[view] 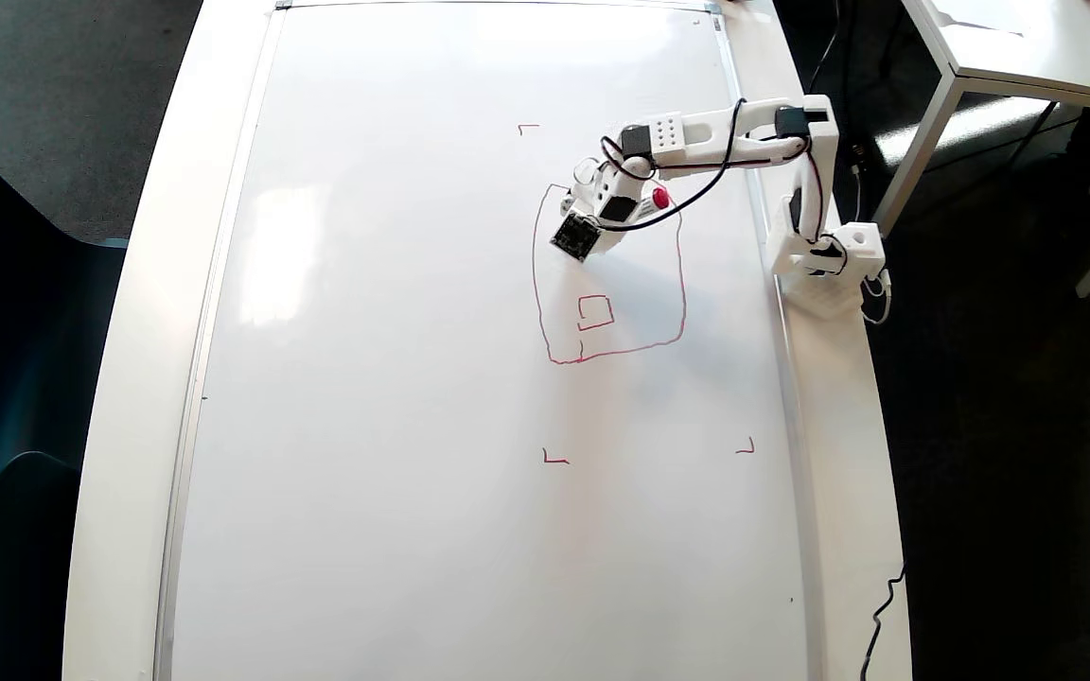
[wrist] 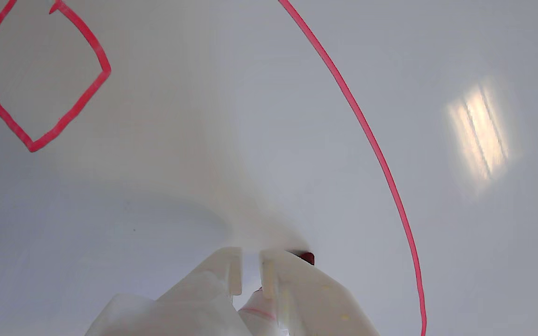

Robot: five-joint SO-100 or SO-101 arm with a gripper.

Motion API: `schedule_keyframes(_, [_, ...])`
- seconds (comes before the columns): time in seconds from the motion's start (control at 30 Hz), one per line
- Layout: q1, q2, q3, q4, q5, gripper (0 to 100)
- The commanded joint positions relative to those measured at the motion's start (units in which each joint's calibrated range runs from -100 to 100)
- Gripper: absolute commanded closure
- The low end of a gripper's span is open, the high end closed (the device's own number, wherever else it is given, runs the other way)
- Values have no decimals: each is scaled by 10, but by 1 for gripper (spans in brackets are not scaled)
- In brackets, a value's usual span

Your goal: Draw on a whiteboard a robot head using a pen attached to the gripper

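Note:
The whiteboard (view: 394, 378) covers most of the table in the overhead view. On it is the robot head (view: 683, 303), a red rounded-square outline with one small square (view: 595, 312) inside. My white gripper (view: 575, 200) hangs over the outline's upper left part, shut on the pen (view: 660, 198), whose red cap end sticks out to the right. In the wrist view the gripper (wrist: 250, 261) enters from the bottom. The pen's dark red tip (wrist: 307, 257) is at the board just inside the outline curve (wrist: 376, 149). The small square (wrist: 40, 79) lies at top left.
Small red corner ticks (view: 528, 128), (view: 554, 459), (view: 746, 446) mark the board around the drawing. The arm's base (view: 824, 260) stands on the table's right edge beside the board frame. Another white desk (view: 1028, 47) is at the upper right, and a dark chair (view: 6, 378) at left.

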Motion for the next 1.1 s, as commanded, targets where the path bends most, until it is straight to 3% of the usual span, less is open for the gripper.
schedule_keyframes(0.0, [-22, 2, 2, 5, -8, 99])
schedule_keyframes(0.77, [-27, -45, 72, 86, -47, 99])
schedule_keyframes(1.07, [34, -72, 109, 76, -35, 99])
